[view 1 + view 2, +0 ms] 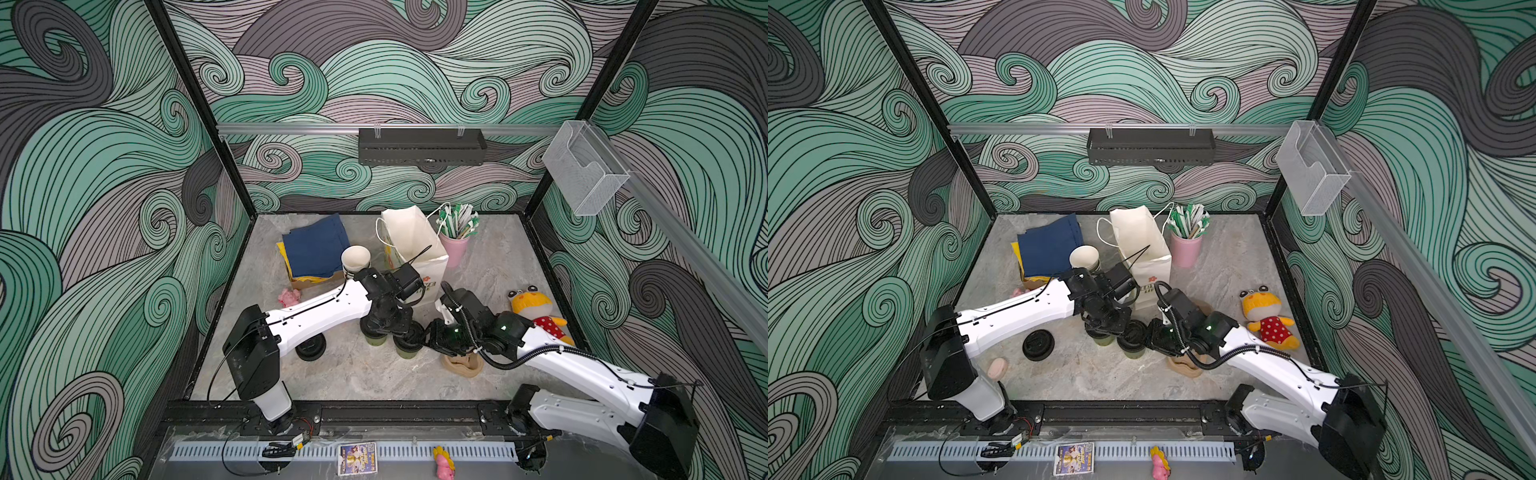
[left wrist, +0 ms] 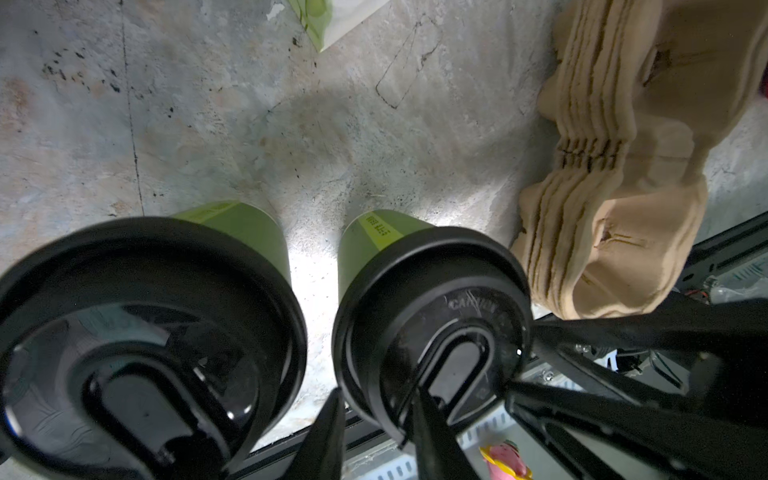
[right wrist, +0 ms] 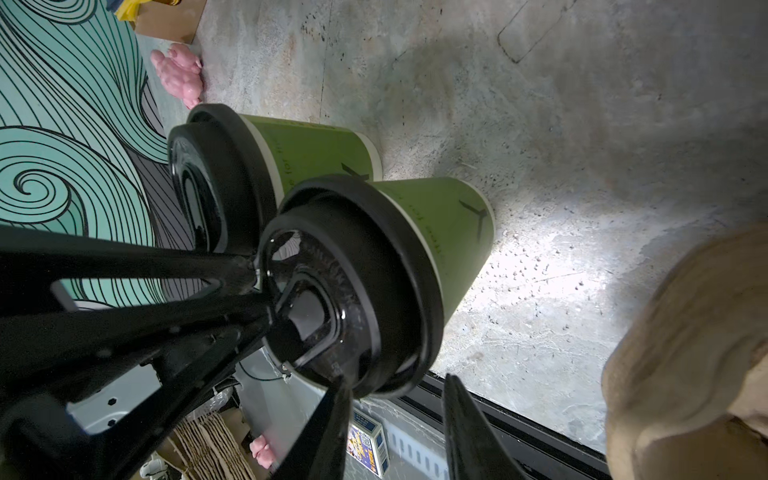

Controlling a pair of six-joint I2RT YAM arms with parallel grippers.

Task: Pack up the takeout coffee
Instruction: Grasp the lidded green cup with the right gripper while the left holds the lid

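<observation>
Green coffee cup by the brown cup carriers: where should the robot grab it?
Probably grip the cup by its green side wall, just under the black sip lid, coming in level from the side. It stands upright and widens upward, so it wedges in a grip; a lid alone might pop off. Avoid the side where the other cup stands close.

Glossy black plastic lids (image 2: 436,332) on matt olive-green paper cups (image 2: 386,245). Rough, mottled grey stone-look tabletop (image 2: 249,104). Matt, ribbed brown pulp carrier stack (image 2: 615,187).

Wears white shells between black joints, carries a thin black cable (image 1: 307,305) along the left arm (image 1: 328,313) and a ribbed black hose (image 1: 511,361) along the right arm (image 1: 590,368), glows green at that wrist.
</observation>
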